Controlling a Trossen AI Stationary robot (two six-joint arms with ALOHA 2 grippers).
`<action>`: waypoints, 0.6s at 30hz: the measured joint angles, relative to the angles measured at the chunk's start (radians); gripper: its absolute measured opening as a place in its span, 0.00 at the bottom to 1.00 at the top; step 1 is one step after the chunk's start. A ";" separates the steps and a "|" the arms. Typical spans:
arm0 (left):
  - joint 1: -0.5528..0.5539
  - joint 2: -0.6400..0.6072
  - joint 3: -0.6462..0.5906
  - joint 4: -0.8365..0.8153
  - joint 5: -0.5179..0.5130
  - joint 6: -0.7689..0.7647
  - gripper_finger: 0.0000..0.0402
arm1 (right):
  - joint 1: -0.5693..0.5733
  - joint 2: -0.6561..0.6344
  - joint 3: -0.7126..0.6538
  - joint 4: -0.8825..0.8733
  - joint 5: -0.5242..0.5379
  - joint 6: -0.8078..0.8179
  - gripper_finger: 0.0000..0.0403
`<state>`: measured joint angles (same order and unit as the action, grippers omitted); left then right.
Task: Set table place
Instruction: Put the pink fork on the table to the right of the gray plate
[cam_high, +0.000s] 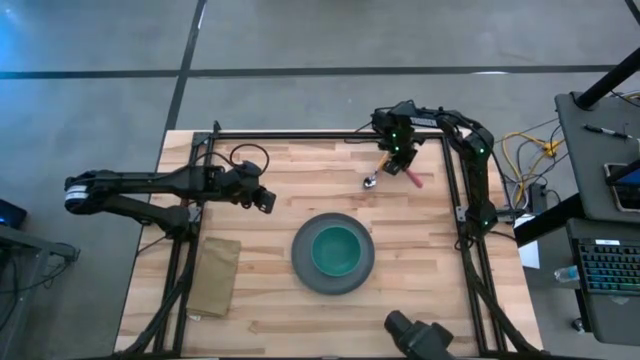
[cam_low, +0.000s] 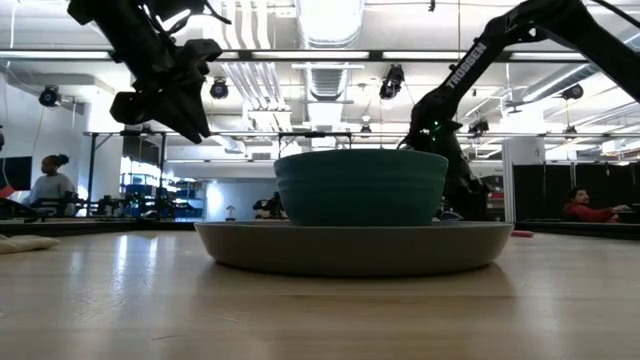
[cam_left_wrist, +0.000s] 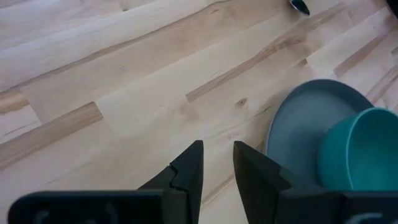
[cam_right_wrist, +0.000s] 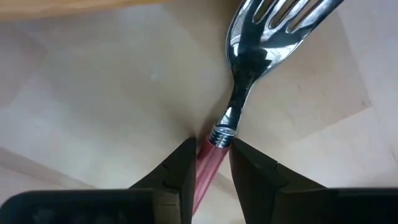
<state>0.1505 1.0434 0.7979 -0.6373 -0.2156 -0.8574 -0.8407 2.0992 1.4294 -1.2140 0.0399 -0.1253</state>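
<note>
pink-handled fork (cam_right_wrist: 214, 149) between right jaws (cam_right_wrist: 208, 163), left jaws (cam_left_wrist: 217, 163) slightly parted, empty, "trossen" on arm (cam_low: 470, 62)

fork (cam_right_wrist: 249, 81): tine tips cut off by frame edge, pink handle mostly hidden btwn right end effector (cam_right_wrist: 208, 163) fingers | spoon (cam_high: 372, 181): too small for detail | bowl (cam_left_wrist: 367, 155): cut off at edge

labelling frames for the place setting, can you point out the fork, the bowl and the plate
fork (cam_right_wrist: 245, 87), right wrist view, on its metal neck below the tines
bowl (cam_high: 338, 250), high view, on its teal inside
plate (cam_high: 303, 262), high view, on its grey rim
</note>
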 joint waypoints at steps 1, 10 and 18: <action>0.000 -0.001 0.001 0.000 0.001 0.006 0.18 | 0.004 -0.001 -0.004 0.003 0.002 0.016 0.22; 0.000 -0.023 0.002 0.000 0.016 0.059 0.18 | 0.028 -0.033 -0.050 -0.007 -0.058 0.221 0.09; 0.000 -0.035 -0.002 -0.001 0.046 0.117 0.18 | 0.078 -0.195 -0.140 0.000 -0.128 0.434 0.08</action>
<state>0.1505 1.0087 0.7959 -0.6384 -0.1697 -0.7409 -0.7629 1.9042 1.2897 -1.2137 -0.0881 0.3086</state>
